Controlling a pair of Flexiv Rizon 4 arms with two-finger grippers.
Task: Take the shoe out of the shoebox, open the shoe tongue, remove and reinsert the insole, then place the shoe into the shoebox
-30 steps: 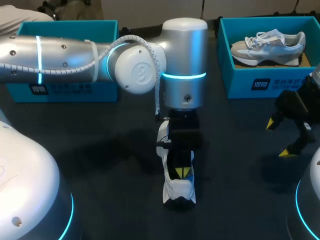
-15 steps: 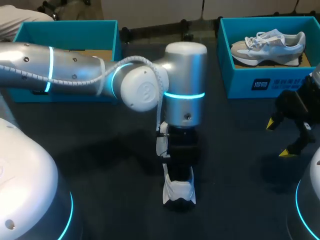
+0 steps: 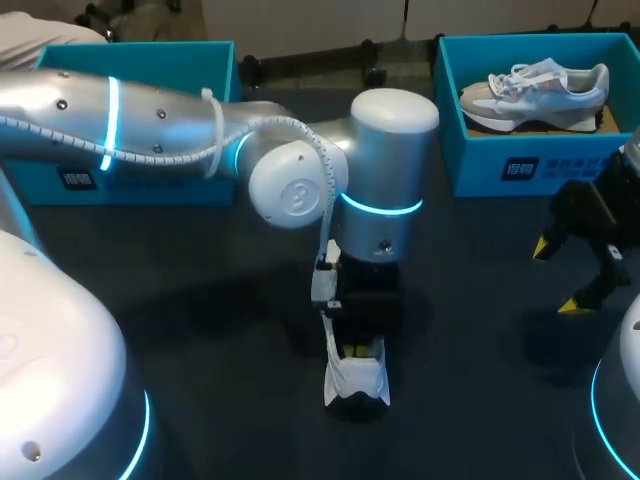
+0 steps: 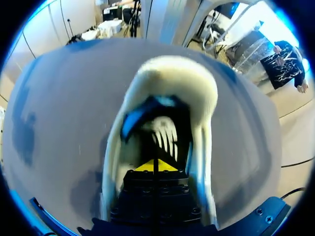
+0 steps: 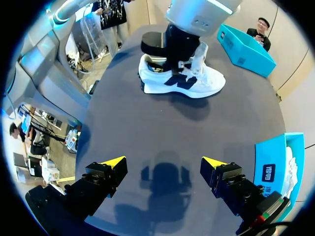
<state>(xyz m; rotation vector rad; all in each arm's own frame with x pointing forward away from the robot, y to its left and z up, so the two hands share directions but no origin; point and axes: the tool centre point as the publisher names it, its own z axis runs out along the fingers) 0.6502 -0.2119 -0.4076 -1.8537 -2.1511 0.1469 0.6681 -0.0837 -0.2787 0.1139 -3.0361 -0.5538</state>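
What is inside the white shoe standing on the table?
The left jaws, tips together, are inside the white shoe; its dark lining shows ahead. Whether they hold the insole is hidden.

The left tool [image 3: 362, 350] sits inside the white shoe [image 3: 357, 383].

Apparently a robotics laboratory: left arm [image 3: 150, 130] and right arm [image 3: 622, 380], ringed with cyan light, flank a dark table [image 3: 200, 300] bearing teal shoeboxes [image 3: 540, 165].

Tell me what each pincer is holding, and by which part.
Right pincer: open, holding nothing. Left pincer: tips shut together down inside the white shoe, at its opening; whether they pinch anything there cannot be told.
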